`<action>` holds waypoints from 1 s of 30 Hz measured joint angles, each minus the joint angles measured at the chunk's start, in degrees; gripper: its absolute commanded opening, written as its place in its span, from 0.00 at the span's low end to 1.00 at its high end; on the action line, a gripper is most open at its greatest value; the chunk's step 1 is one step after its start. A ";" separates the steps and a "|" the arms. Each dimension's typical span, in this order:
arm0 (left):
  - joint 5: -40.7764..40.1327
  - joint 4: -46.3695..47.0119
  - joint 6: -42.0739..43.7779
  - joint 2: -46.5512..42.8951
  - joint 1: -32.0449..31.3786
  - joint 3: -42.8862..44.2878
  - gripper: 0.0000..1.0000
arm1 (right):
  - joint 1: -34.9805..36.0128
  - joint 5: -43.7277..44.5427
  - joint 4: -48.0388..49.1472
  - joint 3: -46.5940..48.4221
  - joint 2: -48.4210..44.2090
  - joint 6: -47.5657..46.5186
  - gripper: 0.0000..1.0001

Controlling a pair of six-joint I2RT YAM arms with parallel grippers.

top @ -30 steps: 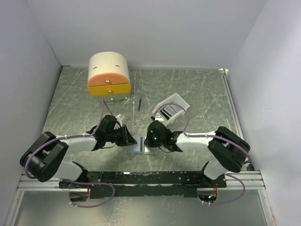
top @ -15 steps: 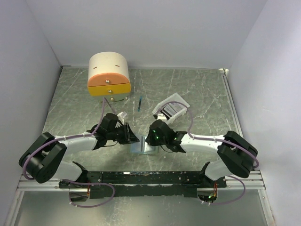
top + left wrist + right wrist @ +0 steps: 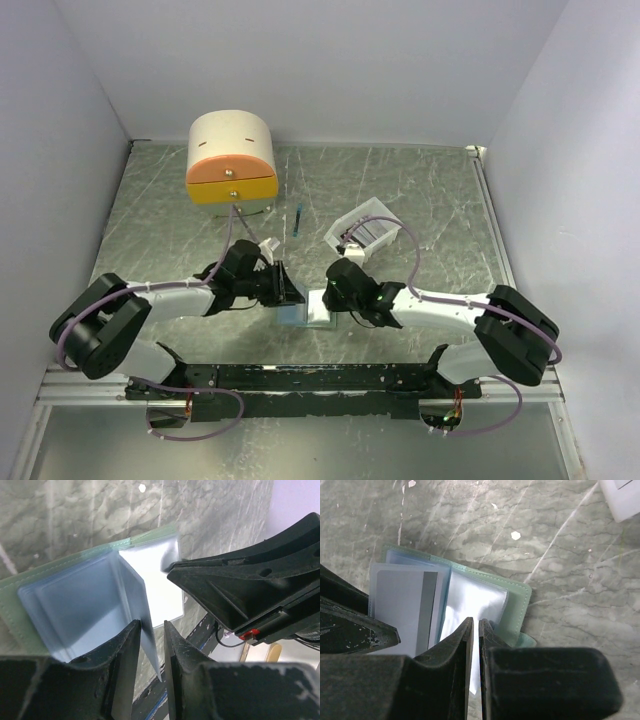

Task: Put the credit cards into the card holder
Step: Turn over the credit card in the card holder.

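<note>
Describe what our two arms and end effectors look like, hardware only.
Left arm and right arm: white link shells, bulky black joint housings, lilac cables looping alongside. Left end effector and right end effector: matte black, angular wedge-shaped fingers. A small red tab and thin wires show on the right one.

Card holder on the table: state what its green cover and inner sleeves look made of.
Pale green rectangular cover: likely faux leather or vinyl, matte, stitched along its edge. Inner sleeves: thin translucent plastic, glossy; they bend and catch light.
</note>
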 measured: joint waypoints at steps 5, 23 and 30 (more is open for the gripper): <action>0.15 0.68 -0.15 1.79 -1.16 2.05 0.40 | 0.00 1.88 -0.59 -0.74 -1.33 0.20 0.09; 0.55 0.83 -0.02 7.89 -3.10 6.69 0.39 | -0.26 5.64 -3.50 -3.65 -6.95 1.51 0.09; 0.50 0.22 1.01 8.35 -3.19 8.07 0.36 | -0.33 6.38 -5.77 -3.02 -8.59 1.16 0.14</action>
